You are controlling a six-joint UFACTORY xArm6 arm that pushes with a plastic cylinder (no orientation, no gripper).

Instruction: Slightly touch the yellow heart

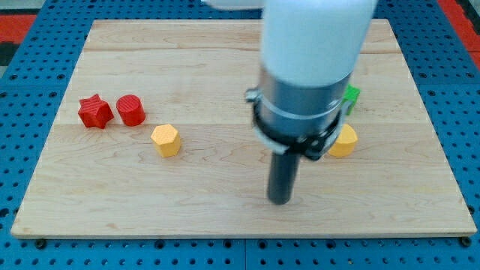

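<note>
The yellow heart (345,141) lies on the wooden board (225,202) at the view's right, partly hidden behind my arm. My tip (280,199) rests on the board below and to the left of the heart, with a clear gap between them. A yellow hexagon block (166,139) lies left of centre. A red star (95,112) and a red cylinder (130,110) sit side by side at the left. A green block (350,97) peeks out from behind the arm, above the heart; its shape is hidden.
The arm's white and grey body (311,67) covers the upper middle of the board. A blue perforated table (22,150) surrounds the board on all sides.
</note>
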